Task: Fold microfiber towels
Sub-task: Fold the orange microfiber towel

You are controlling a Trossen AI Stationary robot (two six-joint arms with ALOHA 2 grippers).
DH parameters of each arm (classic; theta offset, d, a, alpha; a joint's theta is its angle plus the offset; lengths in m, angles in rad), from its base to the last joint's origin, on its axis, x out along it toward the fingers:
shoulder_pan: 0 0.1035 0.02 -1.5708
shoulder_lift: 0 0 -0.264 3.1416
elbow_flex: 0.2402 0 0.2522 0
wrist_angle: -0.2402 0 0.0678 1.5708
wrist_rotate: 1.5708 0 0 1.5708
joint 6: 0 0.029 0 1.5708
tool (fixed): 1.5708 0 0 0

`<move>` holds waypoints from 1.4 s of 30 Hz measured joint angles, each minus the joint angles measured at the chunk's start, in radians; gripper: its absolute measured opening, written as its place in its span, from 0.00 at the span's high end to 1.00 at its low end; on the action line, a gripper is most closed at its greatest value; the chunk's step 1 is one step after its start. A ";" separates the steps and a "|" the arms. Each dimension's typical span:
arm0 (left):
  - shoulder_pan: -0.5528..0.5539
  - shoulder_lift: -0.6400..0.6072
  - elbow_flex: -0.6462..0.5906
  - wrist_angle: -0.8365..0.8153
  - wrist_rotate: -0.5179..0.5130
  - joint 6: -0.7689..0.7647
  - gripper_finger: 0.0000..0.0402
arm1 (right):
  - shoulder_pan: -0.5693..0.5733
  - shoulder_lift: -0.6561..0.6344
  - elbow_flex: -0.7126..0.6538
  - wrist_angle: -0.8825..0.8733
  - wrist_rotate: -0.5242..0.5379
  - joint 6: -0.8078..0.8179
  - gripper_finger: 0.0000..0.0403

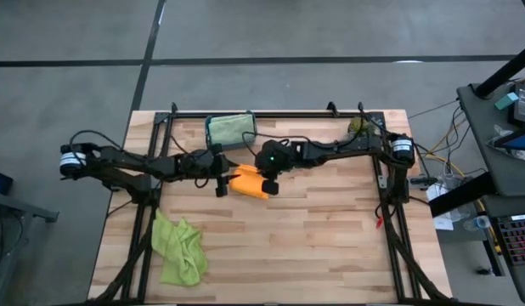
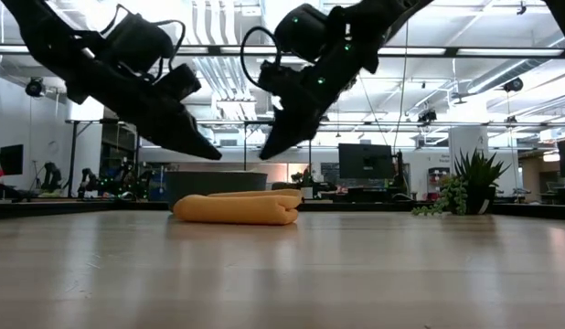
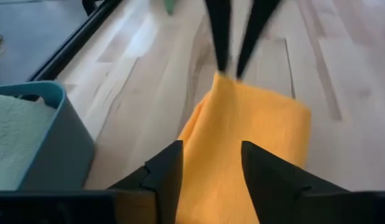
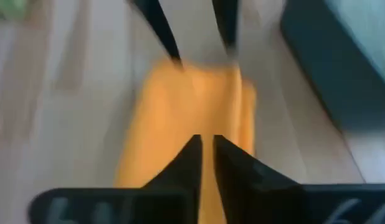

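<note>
An orange towel (image 1: pixel 248 184), folded into a thick flat bundle, lies on the wooden table (image 1: pixel 313 246) near its middle; it also shows in the low view (image 2: pixel 237 208). My left gripper (image 3: pixel 211 165) is open and hovers over the towel's left end (image 2: pixel 209 151), clear of it. My right gripper (image 4: pixel 206 146) is shut and hovers over the towel's right end (image 2: pixel 269 151), also clear of it. A lime green towel (image 1: pixel 179 248) lies crumpled at the near left. A pale sage green towel (image 1: pixel 228 127) lies in the teal bin. The pink and yellow towels are out of view.
The teal bin (image 1: pixel 210 134) stands at the far edge, just behind the grippers, and shows in the left wrist view (image 3: pixel 61 143). A green plant sprig (image 1: pixel 358 126) lies at the far right. Dark frame rails (image 1: pixel 386 187) run along the table's left, right and far sides.
</note>
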 joint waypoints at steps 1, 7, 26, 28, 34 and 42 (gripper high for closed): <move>0.000 0.016 0.000 0.024 -0.005 -0.021 0.65 | 0.009 0.003 -0.025 0.082 0.000 0.003 0.94; -0.006 0.154 -0.001 0.180 -0.028 -0.068 0.78 | 0.061 0.005 -0.220 0.497 0.008 0.028 0.97; -0.007 0.418 0.014 0.364 -0.081 -0.094 0.97 | 0.086 0.119 -0.421 0.751 -0.019 0.090 0.97; -0.007 0.417 0.010 0.356 -0.112 -0.093 0.97 | 0.086 0.117 -0.421 0.726 -0.030 0.083 0.97; -0.006 0.402 0.009 0.348 -0.159 -0.086 0.97 | 0.085 0.108 -0.420 0.686 -0.042 0.080 0.97; -0.006 0.228 0.009 0.148 -0.162 -0.015 0.98 | 0.086 0.019 -0.425 0.576 -0.028 0.070 0.97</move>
